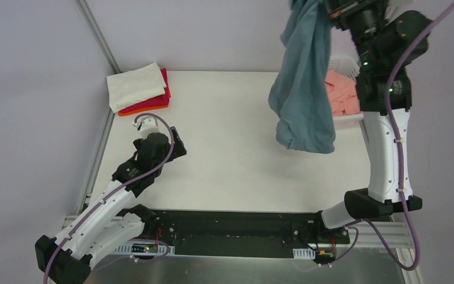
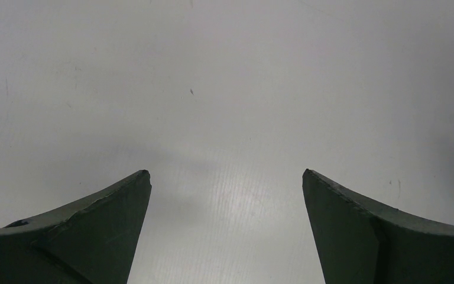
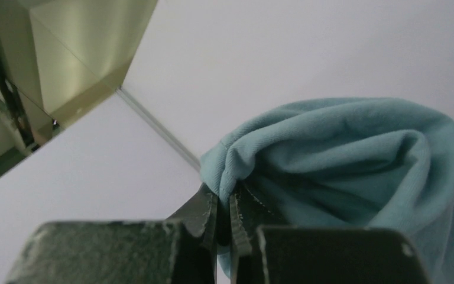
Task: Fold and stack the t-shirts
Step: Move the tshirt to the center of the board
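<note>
A slate blue-grey t-shirt (image 1: 302, 89) hangs bunched in the air over the right half of the table, its lower end just above the surface. My right gripper (image 3: 223, 198) is shut on a fold of this t-shirt (image 3: 343, 160); in the top view the gripper (image 1: 326, 7) is high at the frame's top edge. A folded stack sits at the back left: a cream-white t-shirt (image 1: 135, 86) on red (image 1: 166, 89) and orange (image 1: 145, 109) ones. A salmon-pink t-shirt (image 1: 343, 92) lies in the basket. My left gripper (image 2: 226, 177) is open and empty, low over bare table; it also shows from above (image 1: 140, 122).
A white plastic lattice basket (image 1: 347, 64) stands at the back right, partly behind my right arm. A metal frame post (image 1: 97, 32) runs along the back left. The table (image 1: 230, 160) is white, with a black rail at its near edge.
</note>
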